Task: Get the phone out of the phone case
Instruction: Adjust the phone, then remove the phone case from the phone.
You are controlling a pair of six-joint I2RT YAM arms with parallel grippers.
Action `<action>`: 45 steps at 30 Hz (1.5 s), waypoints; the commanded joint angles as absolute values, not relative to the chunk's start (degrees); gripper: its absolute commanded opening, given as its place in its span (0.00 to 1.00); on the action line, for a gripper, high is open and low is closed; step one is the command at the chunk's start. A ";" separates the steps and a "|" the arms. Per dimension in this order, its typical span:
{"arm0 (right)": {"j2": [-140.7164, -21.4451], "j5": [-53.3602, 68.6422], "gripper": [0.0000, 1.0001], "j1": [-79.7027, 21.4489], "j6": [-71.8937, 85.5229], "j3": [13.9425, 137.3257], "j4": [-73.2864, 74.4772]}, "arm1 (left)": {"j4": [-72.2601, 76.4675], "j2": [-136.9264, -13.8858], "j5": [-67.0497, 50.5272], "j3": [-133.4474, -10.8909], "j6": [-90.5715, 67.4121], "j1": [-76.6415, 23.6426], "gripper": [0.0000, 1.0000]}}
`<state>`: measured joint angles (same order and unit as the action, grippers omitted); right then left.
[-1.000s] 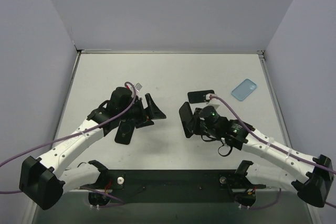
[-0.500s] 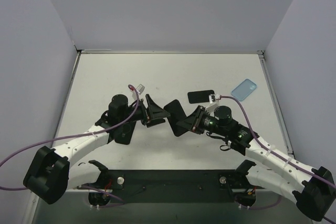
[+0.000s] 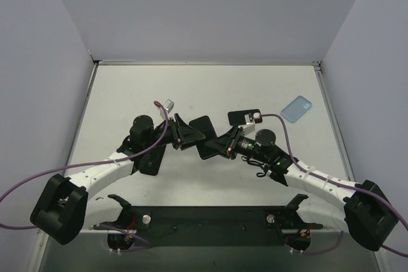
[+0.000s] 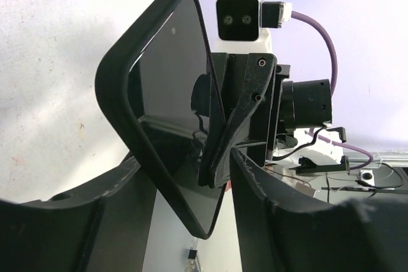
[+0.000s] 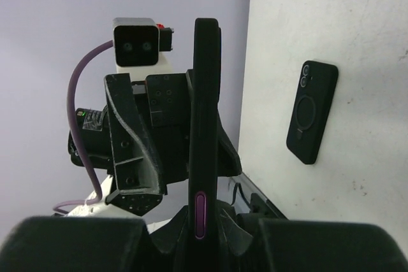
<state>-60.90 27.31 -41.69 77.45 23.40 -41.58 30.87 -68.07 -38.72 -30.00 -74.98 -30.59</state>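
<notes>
A phone in its black phone case (image 3: 205, 133) hangs above the table's middle, between both arms. My right gripper (image 3: 223, 143) is shut on its right end. In the right wrist view the phone (image 5: 205, 125) stands edge-on, a purple side button showing just above the gripper (image 5: 204, 221). My left gripper (image 3: 188, 135) faces it from the left. In the left wrist view the dark screen and case rim (image 4: 166, 106) reach down between the left gripper (image 4: 185, 176) jaws, with a gap still showing on the right side.
A black case (image 3: 151, 162) lies flat under the left arm; the right wrist view shows the same black case (image 5: 311, 111) with its camera cutout and ring. Another black case (image 3: 243, 117) lies behind the right wrist. A light blue case (image 3: 297, 107) sits far right.
The right arm carried the phone leftward to the left gripper. The left arm swung to meet it, and its jaws have narrowed around the phone's end.
</notes>
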 commanded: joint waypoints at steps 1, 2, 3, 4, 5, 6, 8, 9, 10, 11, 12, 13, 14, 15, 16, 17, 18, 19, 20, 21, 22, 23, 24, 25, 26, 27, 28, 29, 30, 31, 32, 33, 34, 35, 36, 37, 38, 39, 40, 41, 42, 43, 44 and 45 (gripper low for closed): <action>-62.22 29.97 0.00 -42.80 82.00 23.21 -56.16 | 37.18 -68.11 -38.76 -31.38 -75.85 -30.76 0.53; -62.57 29.97 0.00 -42.89 82.35 22.94 -56.68 | 37.18 -68.12 -38.59 -31.46 -75.94 -30.76 0.51; -62.75 29.97 0.00 -43.15 82.70 22.59 -57.91 | 36.92 -68.12 -38.24 -31.55 -75.76 -30.76 0.51; -62.84 29.45 0.00 -43.59 83.05 22.24 -58.53 | 36.65 -68.20 -38.15 -31.73 -75.50 -30.76 0.51; -63.02 29.10 0.00 -43.94 83.84 21.28 -59.49 | 36.22 -68.29 -38.06 -31.73 -75.24 -30.76 0.51; -63.10 28.83 0.00 -44.29 84.02 20.92 -60.55 | 36.04 -68.55 -37.88 -31.64 -75.41 -30.76 0.50; -63.19 28.04 0.00 -45.26 84.37 19.70 -60.91 | 36.65 -68.73 -37.27 -31.20 -76.11 -30.76 0.44; -63.11 27.86 0.00 -45.44 84.46 19.34 -61.17 | 37.52 -68.99 -37.18 -31.11 -76.37 -30.76 0.35; -63.02 27.60 0.00 -45.61 84.46 18.90 -61.35 | 37.88 -69.17 -37.09 -31.11 -76.55 -30.76 0.28; -62.84 27.34 0.00 -45.79 84.29 18.55 -61.17 | 37.97 -69.34 -37.00 -31.29 -76.73 -30.76 0.21; -62.41 26.90 0.00 -45.79 84.29 17.85 -59.43 | 38.06 -69.78 -37.18 -31.55 -76.82 -30.76 0.12; -61.27 26.72 0.00 -45.79 83.94 17.67 -58.20 | 38.14 -69.79 -37.18 -31.73 -76.90 -30.76 0.00; -60.48 26.72 0.01 -45.44 83.59 17.58 -56.44 | 38.06 -69.87 -37.26 -31.99 -77.08 -30.76 0.00; -59.51 26.46 0.13 -45.27 82.37 17.49 -52.16 | 37.80 -69.79 -37.09 -31.99 -77.08 -30.67 0.00; -56.63 25.93 0.36 -45.00 81.66 17.40 -49.77 | 37.53 -69.79 -36.92 -32.08 -77.08 -30.67 0.00; -54.95 24.54 0.44 -44.74 80.87 17.40 -47.22 | 37.09 -69.61 -36.48 -32.08 -76.99 -30.59 0.00; -53.10 23.83 0.49 -44.21 80.25 17.49 -41.72 | 36.65 -69.52 -36.47 -32.17 -76.99 -30.59 0.00; -49.52 23.12 0.53 -43.86 78.68 17.93 -39.05 | 36.48 -69.52 -36.39 -32.08 -77.08 -30.32 0.00; -47.74 22.59 0.53 -43.51 78.05 18.10 -36.67 | 36.47 -69.43 -36.56 -31.99 -77.43 -30.15 0.00; -46.25 21.98 0.53 -42.72 77.70 18.19 -33.69 | 36.82 -69.69 -36.56 -31.99 -77.61 -29.97 0.00; -43.88 21.89 0.51 -42.37 77.17 18.19 -32.88 | 37.00 -69.61 -36.65 -31.99 -77.78 -29.80 0.00; -43.07 21.80 0.50 -42.02 77.08 18.19 -32.26 | 37.44 -69.70 -36.82 -31.91 -78.31 -29.71 0.00; -42.37 21.97 0.49 -41.75 76.91 18.28 -31.39 | 37.88 -69.87 -36.83 -31.82 -78.57 -29.62 0.00; -41.84 22.15 0.46 -41.49 76.64 18.46 -31.12 | 38.49 -69.87 -36.83 -31.82 -79.01 -29.53 0.00; -41.92 22.41 0.45 -41.48 76.64 18.54 -30.94 | 38.84 -69.96 -36.83 -31.82 -79.45 -29.53 0.00; -41.92 22.50 0.44 -41.40 76.64 18.46 -31.20 | 39.28 -69.96 -36.74 -31.82 -79.63 -29.53 0.00; -42.53 22.76 0.42 -41.40 76.64 18.37 -31.64 | 39.55 -70.05 -36.74 -31.90 -79.80 -29.53 0.00; -42.89 22.85 0.39 -41.40 77.16 18.11 -32.25 | 39.55 -69.96 -36.65 -31.99 -79.98 -29.53 0.00; -43.24 22.85 0.37 -41.40 77.43 17.93 -33.82 | 39.64 -69.96 -36.56 -31.99 -80.07 -29.53 0.00; -43.94 22.94 0.34 -41.40 77.69 17.76 -34.62 | 39.73 -69.96 -36.65 -31.99 -80.16 -29.53 0.00; -44.38 22.85 0.33 -41.40 77.87 17.75 -35.32 | 39.99 -69.96 -36.74 -32.08 -80.33 -29.53 0.00; -44.82 23.03 0.31 -41.31 77.96 17.93 -36.29 | 40.08 -69.79 -36.83 -31.99 -80.42 -29.53 0.00; -45.78 23.11 0.30 -41.31 77.96 18.10 -36.82 | 40.17 -69.70 -36.83 -31.99 -80.59 -29.53 0.00; -46.49 23.55 0.30 -41.31 77.96 18.37 -37.26 | 40.34 -69.52 -36.74 -31.91 -80.86 -29.53 0.00; -47.10 23.82 0.34 -41.31 77.78 18.80 -38.14 | 40.43 -69.35 -36.83 -31.90 -80.95 -29.53 0.00; -48.41 23.99 0.36 -41.31 77.61 18.90 -38.32 | 40.52 -69.26 -36.83 -31.90 -81.12 -29.53 0.00; -49.04 24.08 0.36 -41.31 77.52 18.98 -38.67 | 40.78 -69.08 -36.83 -31.82 -81.56 -29.53 0.00; -49.56 24.00 0.37 -41.22 77.61 18.64 -39.19 | 41.04 -69.08 -36.83 -31.90 -81.74 -29.44 0.00; -50.53 24.08 0.37 -41.22 78.22 18.28 -40.33 | 41.22 -69.00 -36.83 -31.90 -82.00 -29.44 0.00; -50.97 24.00 0.36 -41.22 78.74 17.93 -42.78 | 41.57 -68.82 -37.00 -31.99 -82.44 -29.36 0.00; -51.41 23.91 0.31 -41.05 79.18 17.49 -43.67 | 41.83 -68.82 -37.09 -31.91 -82.53 -29.27 0.00; -51.42 23.30 0.26 -41.04 80.15 17.23 -43.77 | 41.92 -68.82 -37.09 -31.99 -82.53 -29.27 0.00; -51.42 22.86 0.21 -40.96 80.59 16.97 -44.81 | 41.84 -68.64 -37.26 -31.99 -82.18 -29.27 0.00; -51.59 22.76 0.10 -40.78 81.03 16.70 -45.52 | 41.23 -68.47 -37.18 -32.17 -81.83 -29.27 0.00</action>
